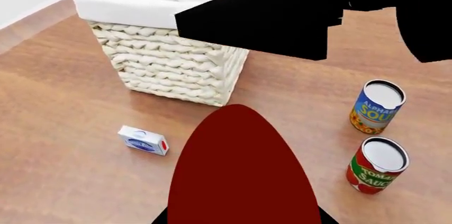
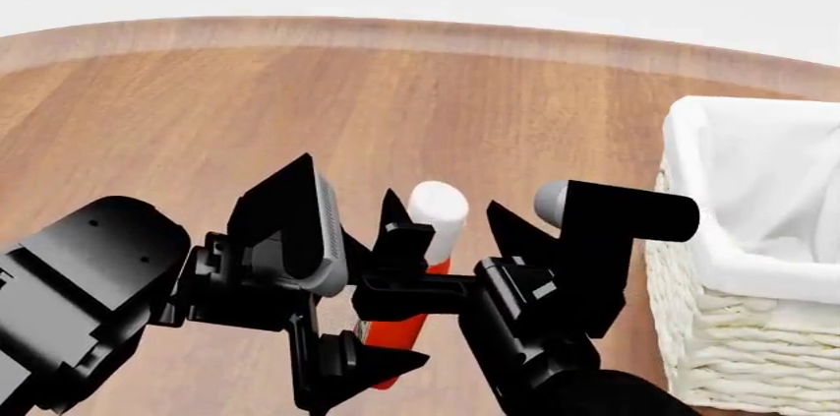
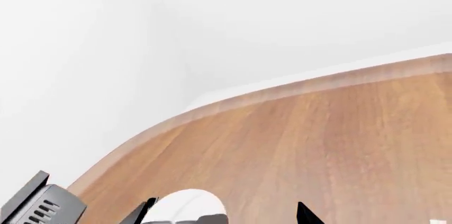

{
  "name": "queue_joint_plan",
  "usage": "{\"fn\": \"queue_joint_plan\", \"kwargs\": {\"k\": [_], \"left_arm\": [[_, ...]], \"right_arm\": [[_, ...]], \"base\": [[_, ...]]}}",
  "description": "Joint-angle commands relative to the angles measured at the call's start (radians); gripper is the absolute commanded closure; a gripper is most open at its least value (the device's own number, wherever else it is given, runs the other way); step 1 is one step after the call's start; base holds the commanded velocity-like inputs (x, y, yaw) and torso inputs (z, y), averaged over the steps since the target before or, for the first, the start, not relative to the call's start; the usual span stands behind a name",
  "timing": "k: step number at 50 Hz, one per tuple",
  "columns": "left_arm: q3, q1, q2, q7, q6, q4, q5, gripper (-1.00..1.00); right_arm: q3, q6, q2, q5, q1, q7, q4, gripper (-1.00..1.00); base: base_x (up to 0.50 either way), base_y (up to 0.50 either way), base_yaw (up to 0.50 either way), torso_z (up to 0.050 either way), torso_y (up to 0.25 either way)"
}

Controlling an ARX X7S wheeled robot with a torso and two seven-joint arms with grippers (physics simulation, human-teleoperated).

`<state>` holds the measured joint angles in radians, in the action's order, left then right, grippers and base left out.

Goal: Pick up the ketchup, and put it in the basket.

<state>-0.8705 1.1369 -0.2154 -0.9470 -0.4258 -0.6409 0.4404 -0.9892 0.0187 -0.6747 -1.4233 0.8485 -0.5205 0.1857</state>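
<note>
In the head view, low and centre of the frame, the left gripper [image 2: 381, 283] is clamped on the ketchup [image 2: 417, 273], its black fingers pressed to either side of the orange-red body while the white cap points up and away. The bottle is lifted clear of the wooden floor [image 2: 263, 111] and tilts slightly. Just right of it the right arm crosses the lower frame; I cannot tell how the right gripper [image 3: 219, 214] stands, since only its dark tips show at the bottom edge of the right wrist view.

The left wrist view shows the bottle's red body [image 1: 244, 171] filling the lower centre. Beyond it, a small white-and-red box [image 1: 143, 140] lies at lower left, and two cans stand at right: a tomato sauce can [image 1: 377, 164] nearer, an alphabet soup can [image 1: 377, 106] behind it.

Farther off, the basket [image 2: 735, 327] stands at the right edge of the head view, white liner folded over its rim, apart from the bottle.
</note>
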Motion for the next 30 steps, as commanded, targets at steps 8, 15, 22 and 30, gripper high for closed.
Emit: {"fn": "queue_joint_plan", "kwargs": {"k": [8, 15, 22, 30], "left_arm": [[0.002, 0.007, 0.004, 0.006, 0.002, -0.012, 0.01, 1.0], [0.0, 0.008, 0.006, 0.004, 0.008, -0.022, 0.01, 1.0], [-0.009, 0.008, 0.011, 0.002, 0.021, -0.042, 0.001, 1.0], [-0.008, 0.005, 0.008, 0.007, 0.016, -0.034, 0.005, 1.0]], "right_arm": [[-0.004, -0.004, 0.015, 0.001, -0.003, 0.017, -0.03, -1.0], [-0.004, -0.006, 0.02, 0.002, -0.001, 0.022, -0.032, 1.0], [-0.007, -0.011, 0.023, 0.008, 0.004, 0.022, -0.032, 1.0], [-0.004, -0.007, 0.017, 0.009, -0.002, 0.02, -0.024, 1.0]], "base": [[0.0, 0.0, 0.0, 0.0, 0.0], [0.0, 0.0, 0.0, 0.0, 0.0], [0.0, 0.0, 0.0, 0.0, 0.0], [0.0, 0.0, 0.0, 0.0, 0.001]]}}
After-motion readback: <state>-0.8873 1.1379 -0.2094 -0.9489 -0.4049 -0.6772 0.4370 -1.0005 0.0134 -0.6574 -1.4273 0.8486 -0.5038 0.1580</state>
